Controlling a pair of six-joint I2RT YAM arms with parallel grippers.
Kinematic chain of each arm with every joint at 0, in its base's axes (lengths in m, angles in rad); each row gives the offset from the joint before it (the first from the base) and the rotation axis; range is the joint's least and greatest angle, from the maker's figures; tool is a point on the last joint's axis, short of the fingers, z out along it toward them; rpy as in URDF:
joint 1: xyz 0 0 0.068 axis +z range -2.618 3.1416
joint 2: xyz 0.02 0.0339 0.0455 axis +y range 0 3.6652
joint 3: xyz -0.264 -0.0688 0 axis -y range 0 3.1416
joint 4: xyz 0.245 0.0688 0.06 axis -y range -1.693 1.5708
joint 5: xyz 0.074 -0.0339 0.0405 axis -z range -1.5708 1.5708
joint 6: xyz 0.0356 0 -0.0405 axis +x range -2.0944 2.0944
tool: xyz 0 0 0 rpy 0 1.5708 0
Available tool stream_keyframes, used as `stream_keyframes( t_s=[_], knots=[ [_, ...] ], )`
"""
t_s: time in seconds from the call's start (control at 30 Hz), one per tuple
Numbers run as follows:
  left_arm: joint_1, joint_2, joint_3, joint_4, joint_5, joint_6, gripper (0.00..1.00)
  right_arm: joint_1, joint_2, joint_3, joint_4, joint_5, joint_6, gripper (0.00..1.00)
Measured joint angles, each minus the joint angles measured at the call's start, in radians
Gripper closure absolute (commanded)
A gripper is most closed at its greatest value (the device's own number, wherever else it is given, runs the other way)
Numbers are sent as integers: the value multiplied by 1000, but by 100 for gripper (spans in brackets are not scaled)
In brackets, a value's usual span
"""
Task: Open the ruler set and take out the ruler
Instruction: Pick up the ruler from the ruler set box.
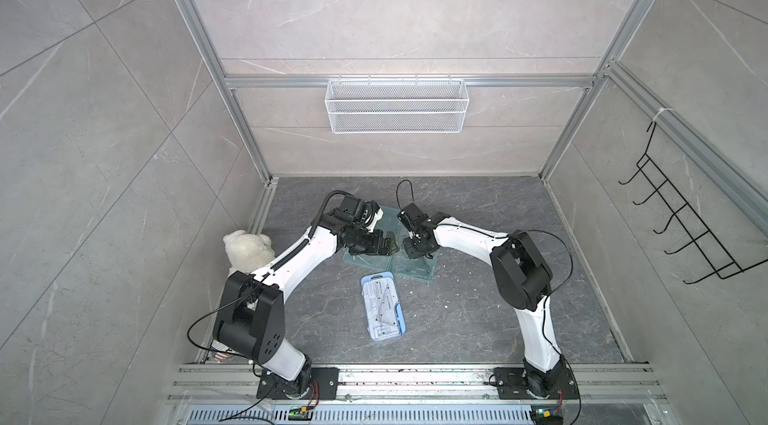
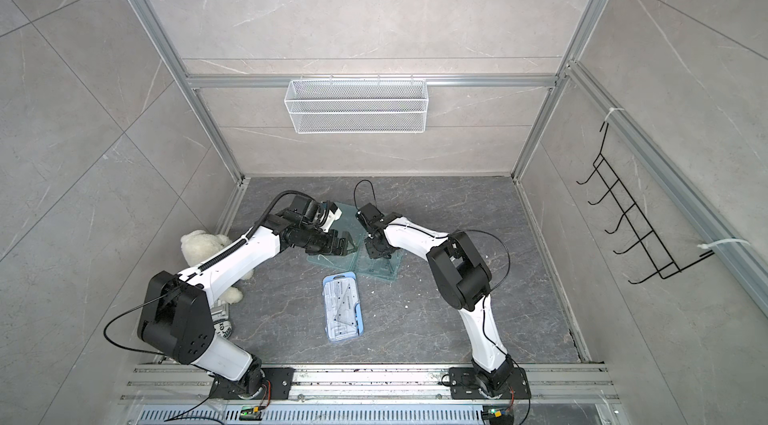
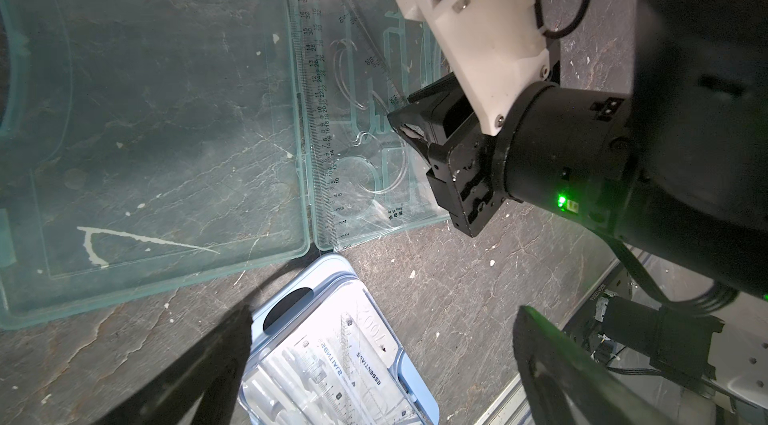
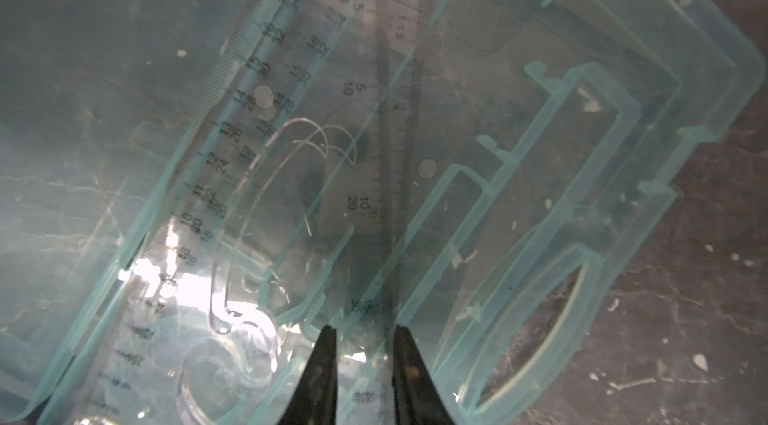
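The ruler set is a clear teal case [image 1: 411,271] [image 2: 374,270] lying open flat on the dark table, both halves spread. A long straight ruler [image 3: 320,111] [image 4: 232,111] lies along the hinge side of the tray half, with curve templates beside it. My right gripper [image 1: 410,249] [image 2: 371,251] [image 4: 361,331] reaches down into the tray half [image 4: 540,153], its fingers closed narrowly on the dark graduated edge of a clear ruler [image 4: 384,153]. My left gripper [image 1: 384,246] [image 2: 343,246] [image 3: 384,317] hovers wide open and empty over the lid half [image 3: 166,111].
A second, blue-rimmed geometry case [image 1: 382,306] [image 2: 343,306] [image 3: 332,360] lies shut near the table's middle front. A white plush bear [image 1: 249,248] sits at the left edge. A wire basket [image 1: 397,105] hangs on the back wall, a black hook rack [image 1: 685,227] on the right.
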Motion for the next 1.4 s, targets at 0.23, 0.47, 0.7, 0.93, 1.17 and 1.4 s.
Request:
stream_keyframes(
  t_s=[0.23, 0.47, 0.7, 0.93, 1.17, 1.4],
  knots=[
    [0, 0, 0, -2, 0, 0, 1, 5, -31, 0, 0, -7, 1, 82],
    [0, 0, 0, -2, 0, 0, 1, 5, -37, 0, 0, -7, 8, 83],
    [0, 0, 0, -2, 0, 0, 1, 5, -40, 0, 0, -7, 18, 84],
    [0, 0, 0, -2, 0, 0, 1, 5, -76, 0, 0, 7, 19, 86],
    [-31, -35, -9, 13, -37, 1, 0, -24, -81, 0, -8, 20, 48, 86],
    [-56, -106, -13, 43, -54, 1, 1, -137, -89, -35, -8, 19, 92, 86]
  ],
)
